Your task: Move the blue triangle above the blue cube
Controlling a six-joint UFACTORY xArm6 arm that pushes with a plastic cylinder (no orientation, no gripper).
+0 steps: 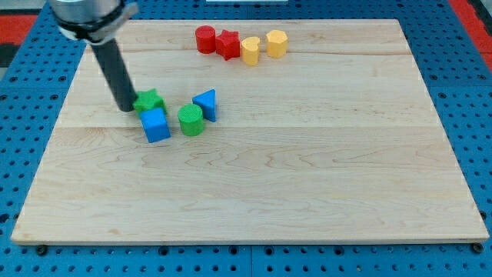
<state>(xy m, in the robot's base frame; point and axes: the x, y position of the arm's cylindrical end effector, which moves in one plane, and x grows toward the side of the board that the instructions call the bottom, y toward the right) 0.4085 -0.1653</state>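
Blue triangle [206, 103] sits just right of the green cylinder [191, 120], up-right of the blue cube [155, 125]. My tip [125, 107] touches the green star block [149, 101]'s left side; no claw here, just a rod holding nothing.

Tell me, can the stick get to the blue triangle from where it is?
Probably not straight across. My tip sits left of the green star, and the green cylinder and blue cube crowd the blue triangle. Circling over the top looks free.

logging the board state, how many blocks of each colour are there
red: 2, a red cylinder and a red star block
yellow: 2
green: 2
blue: 2, the blue cube and blue triangle
total: 8
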